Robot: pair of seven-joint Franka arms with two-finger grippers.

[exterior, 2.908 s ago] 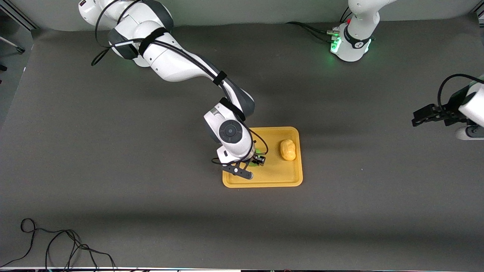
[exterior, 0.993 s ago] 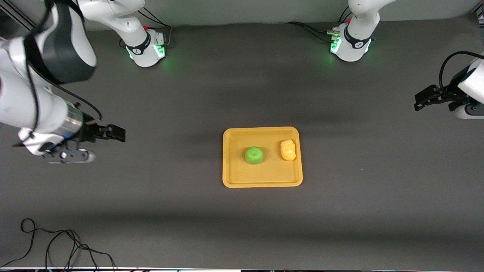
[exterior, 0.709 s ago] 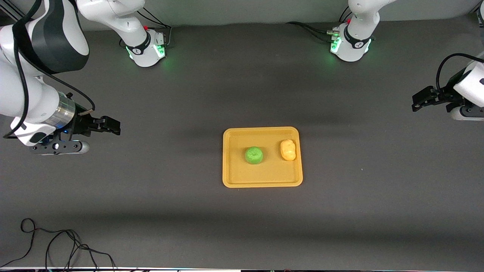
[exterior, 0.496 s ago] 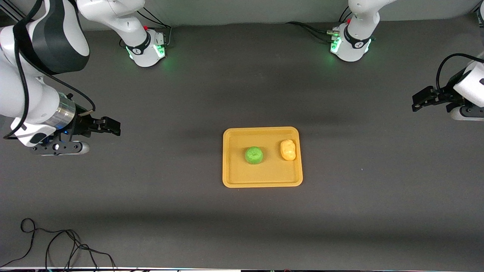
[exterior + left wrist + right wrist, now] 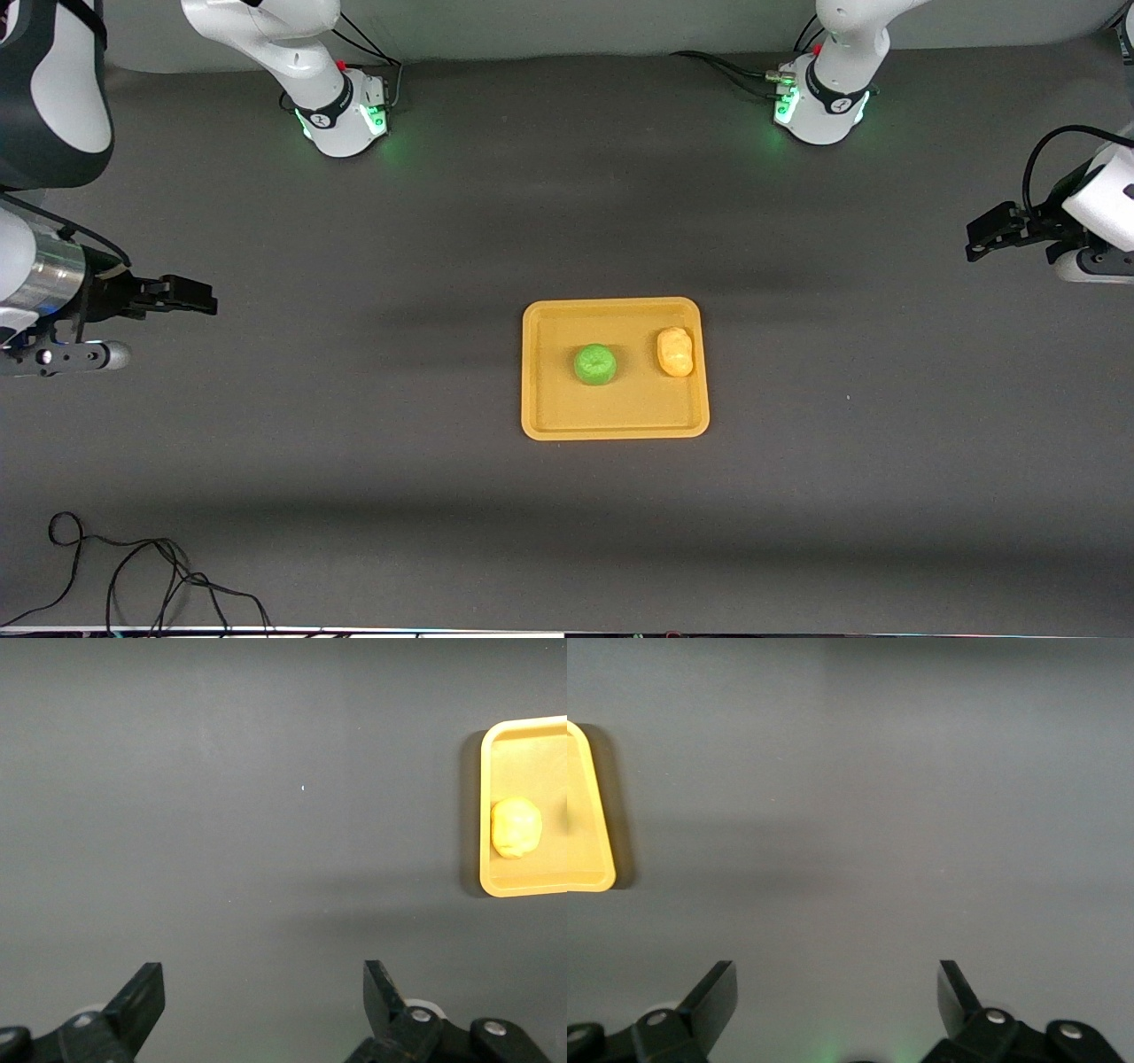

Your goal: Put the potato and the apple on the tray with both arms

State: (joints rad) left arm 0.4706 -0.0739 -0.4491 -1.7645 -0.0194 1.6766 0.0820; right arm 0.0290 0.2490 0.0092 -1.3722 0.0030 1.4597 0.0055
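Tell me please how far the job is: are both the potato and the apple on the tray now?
Both look placed: the apple and the potato rest side by side, apart, on the tray. Nothing is in hand: the left gripper and the right gripper are open and empty over bare table at their own ends. Nothing visible seems left.

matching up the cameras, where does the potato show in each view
Front view: the potato lies on the tray, beside the apple.
Left wrist view: the potato sits at the picture's edge, on the tray.
Right wrist view: not in it.
Shared landmark: the tray.
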